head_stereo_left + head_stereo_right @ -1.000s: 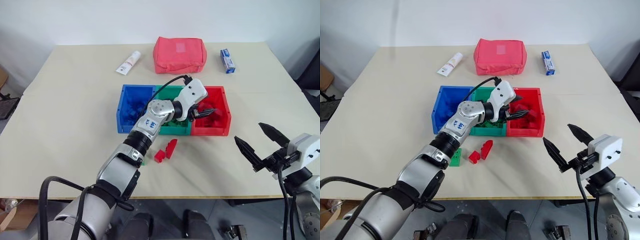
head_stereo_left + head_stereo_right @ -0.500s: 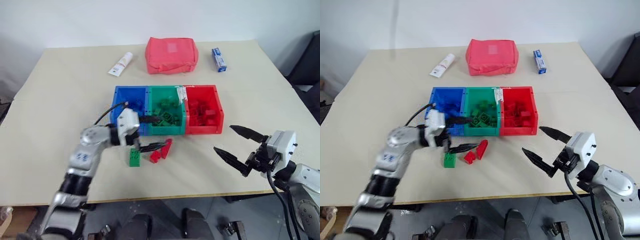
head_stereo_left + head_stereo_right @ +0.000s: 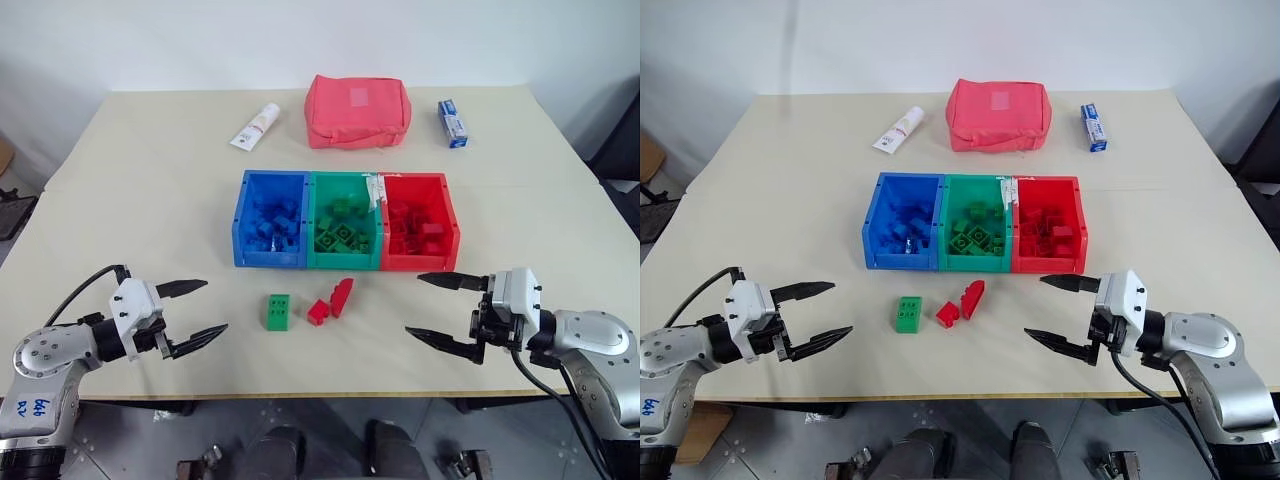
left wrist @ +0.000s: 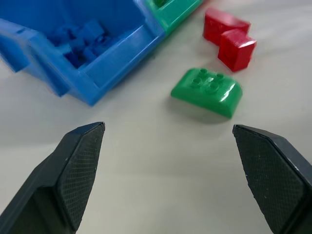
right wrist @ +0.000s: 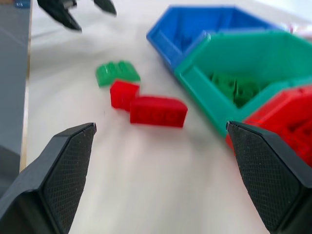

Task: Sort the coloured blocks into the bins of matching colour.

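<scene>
Since the earlier frame my left gripper has withdrawn from the bins toward the tabletop's near left corner, released; right gripper likewise agape, empty. Risk: nudging loose pieces. I count one green block, two red blocks, near the front edge.

Both arms reach in low over the counter's near edge, one at each front corner. The left claw points toward the right one, fingers spread wide and empty. The right claw points back at it, likewise spread wide, holding nothing.
</scene>
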You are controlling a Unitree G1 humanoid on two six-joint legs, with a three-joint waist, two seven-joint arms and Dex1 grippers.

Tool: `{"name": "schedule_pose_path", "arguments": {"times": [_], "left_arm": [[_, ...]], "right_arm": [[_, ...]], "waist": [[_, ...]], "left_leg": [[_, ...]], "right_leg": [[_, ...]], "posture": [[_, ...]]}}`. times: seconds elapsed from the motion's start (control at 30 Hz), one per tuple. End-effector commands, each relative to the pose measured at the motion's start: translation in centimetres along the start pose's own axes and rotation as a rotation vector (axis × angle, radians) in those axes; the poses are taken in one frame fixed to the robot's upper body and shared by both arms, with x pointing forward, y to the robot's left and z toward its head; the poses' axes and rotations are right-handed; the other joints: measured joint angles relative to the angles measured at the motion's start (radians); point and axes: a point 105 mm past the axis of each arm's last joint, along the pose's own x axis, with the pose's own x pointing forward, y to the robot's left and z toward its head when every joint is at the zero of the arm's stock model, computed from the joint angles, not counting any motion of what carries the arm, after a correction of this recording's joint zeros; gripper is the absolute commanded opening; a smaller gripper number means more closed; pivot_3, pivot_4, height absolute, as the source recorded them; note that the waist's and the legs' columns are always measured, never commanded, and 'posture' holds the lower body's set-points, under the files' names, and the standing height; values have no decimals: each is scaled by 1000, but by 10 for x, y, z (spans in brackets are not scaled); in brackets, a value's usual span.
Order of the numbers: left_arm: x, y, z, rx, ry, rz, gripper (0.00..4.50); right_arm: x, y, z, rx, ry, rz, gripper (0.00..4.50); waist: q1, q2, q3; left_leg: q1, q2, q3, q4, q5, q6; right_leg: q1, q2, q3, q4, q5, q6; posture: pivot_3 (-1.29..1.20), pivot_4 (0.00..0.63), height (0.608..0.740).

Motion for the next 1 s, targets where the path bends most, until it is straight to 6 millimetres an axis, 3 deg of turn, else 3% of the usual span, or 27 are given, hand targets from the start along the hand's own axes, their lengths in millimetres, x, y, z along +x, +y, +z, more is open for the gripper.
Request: {"name": "schedule_pose_path", "arguments": {"times": [0.03, 0.27, 0.4, 0.53, 0.67, 0.8, 1.0], "left_arm": [[26, -17, 27, -3, -44, -88, 4467], [93, -45, 48, -113, 61, -134, 4467], [143, -55, 55, -140, 153, -145, 4467], [166, -55, 55, -130, 222, -129, 4467], [167, -52, 43, -90, 325, -122, 4467], [164, -51, 41, -68, 361, -149, 3601], [172, -56, 45, -71, 331, -177, 1671]], "right_arm": [[-7, -3, 5, -36, 13, -9, 4500], [-18, -1, 2, -21, 45, -61, 4500], [-19, 7, 3, -10, 37, -76, 4500], [-16, 16, 6, -6, 27, -92, 4500], [-17, 20, 8, -4, 26, -129, 4500], [-23, 23, 11, -1, 40, -178, 4500], [-21, 25, 15, 0, 30, -202, 4500]], "waist": [[-2, 0, 0], [-2, 0, 0], [0, 0, 0], [-4, -1, 0], [-3, 0, 0], [0, -1, 0], [2, -1, 0]], "left_leg": [[0, 0, 0, 0, 0, 0], [0, 0, 0, 0, 0, 0], [0, 0, 1, 1, 0, -1], [0, 0, 2, 1, 0, -1], [1, 1, 2, 1, 0, -1], [0, 0, 1, 1, 0, -1], [0, 0, 1, 1, 0, -1]], "right_leg": [[0, 0, 0, 0, 0, 0], [0, 1, 1, 1, 0, 0], [0, 1, 1, 2, 0, 0], [-1, 1, 1, 2, 0, 1], [-1, 2, 1, 2, 0, 0], [-1, 2, 2, 2, 0, 0], [-1, 2, 1, 2, 0, 0]], "posture": [[0, 150, 740], [0, 150, 740], [0, 150, 740], [0, 150, 740], [0, 150, 740], [0, 150, 740], [0, 150, 740]]}}
